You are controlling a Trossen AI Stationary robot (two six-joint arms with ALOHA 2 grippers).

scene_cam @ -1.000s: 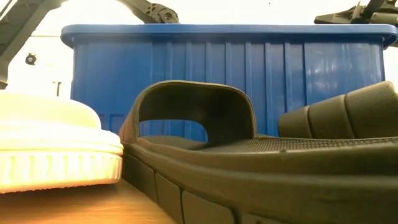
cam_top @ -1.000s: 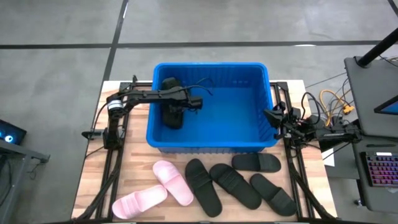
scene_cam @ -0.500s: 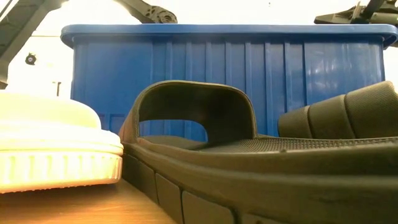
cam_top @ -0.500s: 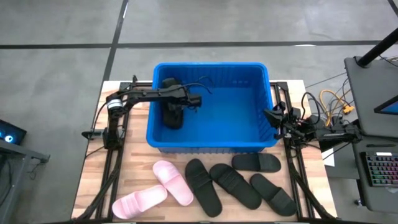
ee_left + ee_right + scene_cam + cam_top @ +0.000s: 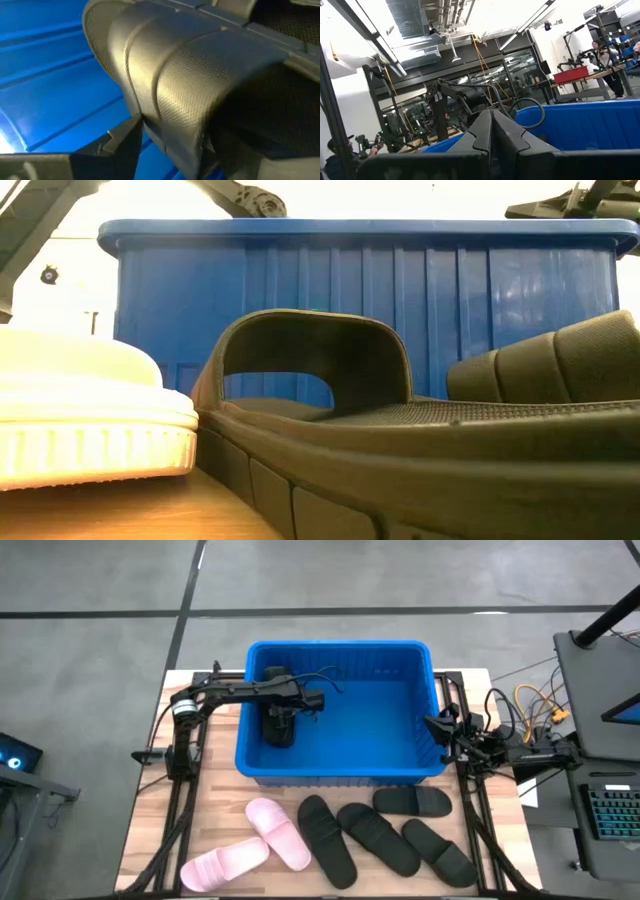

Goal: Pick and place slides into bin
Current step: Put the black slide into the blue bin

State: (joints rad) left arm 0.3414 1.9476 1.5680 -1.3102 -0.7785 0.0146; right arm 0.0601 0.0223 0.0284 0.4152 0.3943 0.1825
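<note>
The blue bin (image 5: 340,644) stands at the table's far middle; it also fills the low view (image 5: 400,300). My left gripper (image 5: 283,708) reaches into the bin's left part and is opening at a black slide (image 5: 278,728). The left wrist view shows this slide's strap (image 5: 190,75) up close over the bin's blue floor. Two pale pink slides (image 5: 280,832) (image 5: 225,865) and several black slides (image 5: 378,837) lie on their soles on the wood in front of the bin. My right gripper (image 5: 438,728) is shut and empty beside the bin's right wall. My left gripper is open at the black slide's strap end, inside the bin. One finger (image 5: 122,142) lies against the slide's side edge (image 5: 150,130), and the slide itself hides the other finger. Whether the slide's lower end touches the bin floor, I cannot tell.
The arm frames run along the table's left and right sides. A desk with cables and a keyboard (image 5: 610,810) stands off the right edge. In the low view a black slide (image 5: 400,450) and a pink one (image 5: 90,410) stand close before the bin.
</note>
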